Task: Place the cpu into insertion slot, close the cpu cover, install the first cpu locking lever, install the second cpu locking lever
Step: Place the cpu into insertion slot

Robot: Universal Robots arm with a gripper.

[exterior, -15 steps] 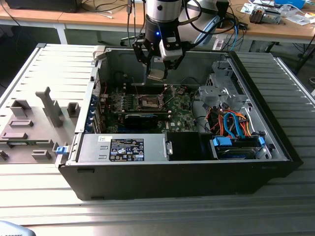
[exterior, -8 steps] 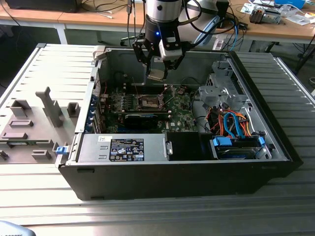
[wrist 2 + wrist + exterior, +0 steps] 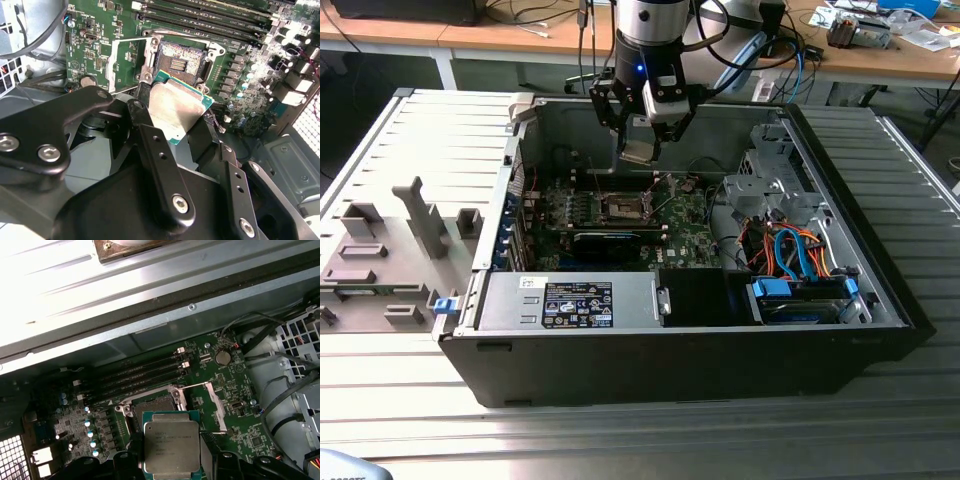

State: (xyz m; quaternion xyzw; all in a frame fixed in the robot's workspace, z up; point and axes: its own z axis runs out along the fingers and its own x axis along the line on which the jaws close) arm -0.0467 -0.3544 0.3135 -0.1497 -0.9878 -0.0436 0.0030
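Step one underway: my gripper (image 3: 174, 119) has its jaws pinched on the cpu (image 3: 177, 107) by two edges, hanging above the insertion slot (image 3: 176, 59), not touching. Guessing seating wants it squared and level first.

Jaws grip cpu (image 3: 177, 112) near uncovered insertion slot (image 3: 178, 61).
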